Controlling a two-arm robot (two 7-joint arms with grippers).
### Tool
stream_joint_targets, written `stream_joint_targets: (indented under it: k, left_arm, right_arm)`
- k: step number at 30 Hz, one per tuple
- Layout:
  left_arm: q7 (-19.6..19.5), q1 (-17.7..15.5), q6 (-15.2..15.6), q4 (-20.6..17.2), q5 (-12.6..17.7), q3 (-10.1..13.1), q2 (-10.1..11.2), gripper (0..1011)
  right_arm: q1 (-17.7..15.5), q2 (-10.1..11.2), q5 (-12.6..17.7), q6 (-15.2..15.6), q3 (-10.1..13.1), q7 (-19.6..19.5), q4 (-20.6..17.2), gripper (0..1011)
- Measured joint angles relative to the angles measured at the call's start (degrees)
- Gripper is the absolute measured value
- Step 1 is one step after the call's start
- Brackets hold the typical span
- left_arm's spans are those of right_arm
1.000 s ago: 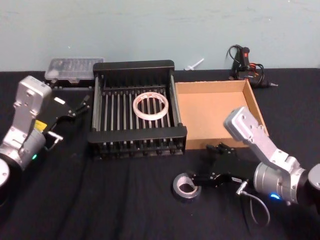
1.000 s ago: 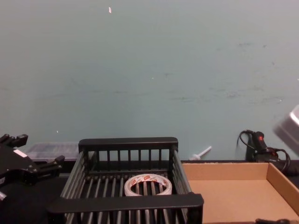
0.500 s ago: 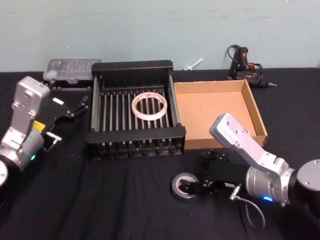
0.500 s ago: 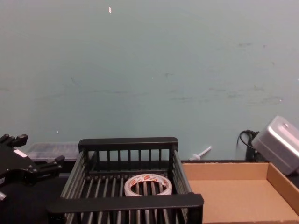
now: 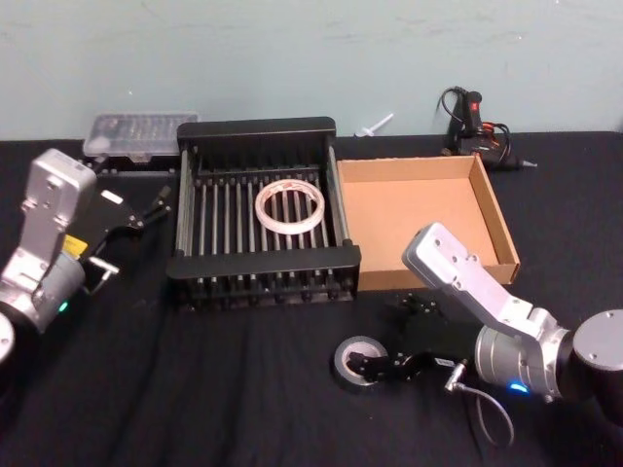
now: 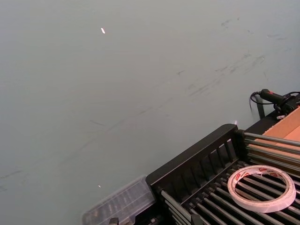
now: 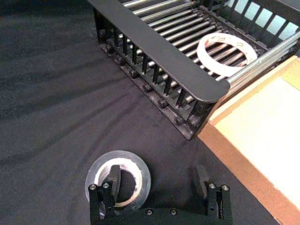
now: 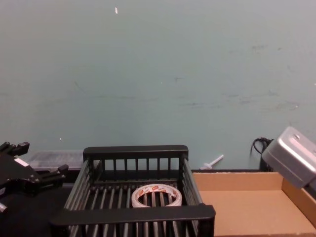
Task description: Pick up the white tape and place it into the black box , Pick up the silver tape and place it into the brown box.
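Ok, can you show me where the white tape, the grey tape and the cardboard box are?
white tape (image 5: 289, 207), head view, near side of the ring.
silver tape (image 7: 140, 168), right wrist view, flat top of the roll.
brown box (image 5: 419, 224), head view, bare floor.

Right hand (image 5: 375, 367) lower, astride silver tape (image 5: 356, 361).
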Motion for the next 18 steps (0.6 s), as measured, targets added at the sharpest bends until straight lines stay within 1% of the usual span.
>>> stream_joint_targets:
  k: [18]
  left_arm:
    - [0.0, 0.0, 0.0, 0.0, 0.0, 0.0, 0.0, 1001]
  right_arm:
    - [-0.07, 0.0, 0.01, -0.11, 0.12, -0.03, -0.03, 1002]
